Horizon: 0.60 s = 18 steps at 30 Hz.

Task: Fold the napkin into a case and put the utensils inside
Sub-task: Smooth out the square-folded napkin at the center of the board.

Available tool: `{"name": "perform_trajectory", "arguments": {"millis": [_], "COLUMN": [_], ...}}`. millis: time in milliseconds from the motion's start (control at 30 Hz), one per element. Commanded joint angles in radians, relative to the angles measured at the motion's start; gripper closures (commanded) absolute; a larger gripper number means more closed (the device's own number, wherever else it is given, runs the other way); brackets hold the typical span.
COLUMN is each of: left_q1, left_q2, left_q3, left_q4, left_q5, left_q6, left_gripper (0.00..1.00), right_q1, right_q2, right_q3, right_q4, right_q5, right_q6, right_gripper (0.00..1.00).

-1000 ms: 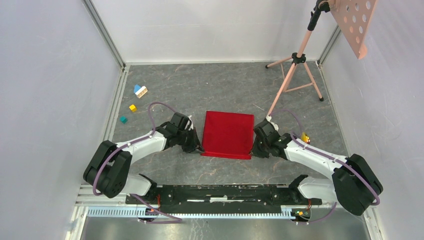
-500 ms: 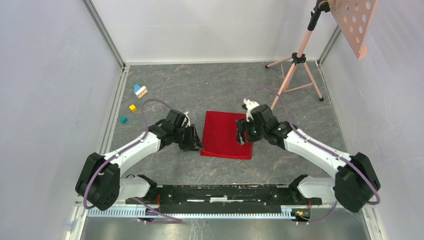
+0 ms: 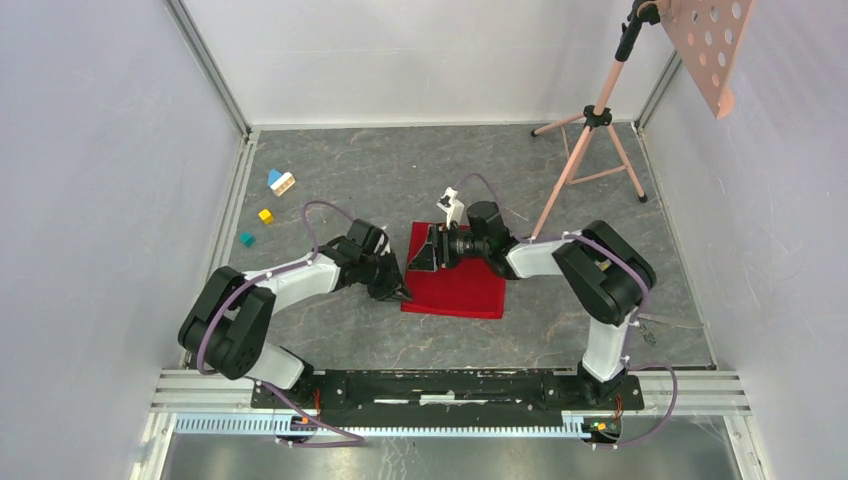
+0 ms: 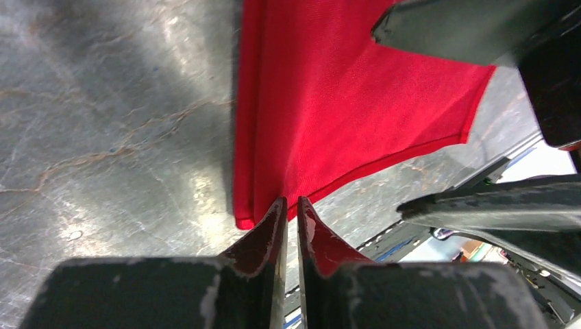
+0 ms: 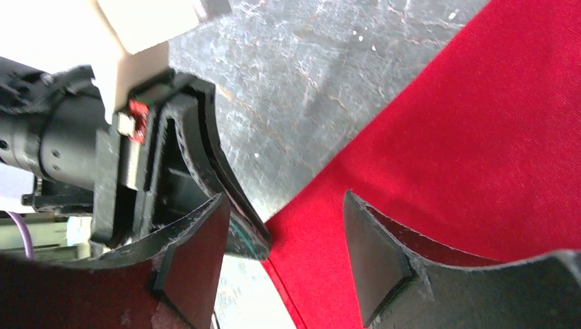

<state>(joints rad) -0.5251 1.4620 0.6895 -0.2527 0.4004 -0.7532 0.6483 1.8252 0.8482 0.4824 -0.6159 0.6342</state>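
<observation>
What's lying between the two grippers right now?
Only a strip of the red napkin along its left edge, seen in the top view. The left gripper is at its near-left corner; the right gripper is farther back.

Bright even overhead light, soft shadows, pale glare on the grey table [image 4: 199,185], left end effector [image 4: 290,209] blurred near the lens
</observation>
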Motion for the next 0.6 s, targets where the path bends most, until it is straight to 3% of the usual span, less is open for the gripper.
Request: {"name": "perform_trajectory", "arguments": {"millis": [0,333,567], "left_q1": [-0.001,-0.001,-0.002], "left_q2": [0.026,0.058,0.102], "left_q3": [-0.041,-0.077,-0.097], "left_q4": [0.059,0.067,0.079], "left_q5": [0.009,0.001,-0.005], "left_q6": [-0.028,-0.011,-0.008], "left_gripper": [0.85,0.89,0.95], "right_q1": [0.020,0.008,-0.045], "right_q2": [0.101,0.268,0.358], "right_q3": [0.072,0.185,0.249], "right_q4": [0.311,0.168,0.160], "right_q5": [-0.099,0.007,0.012], "right_q6": [0.130,0.009,0.004], "right_gripper": [0.33,0.35,0.35]}}
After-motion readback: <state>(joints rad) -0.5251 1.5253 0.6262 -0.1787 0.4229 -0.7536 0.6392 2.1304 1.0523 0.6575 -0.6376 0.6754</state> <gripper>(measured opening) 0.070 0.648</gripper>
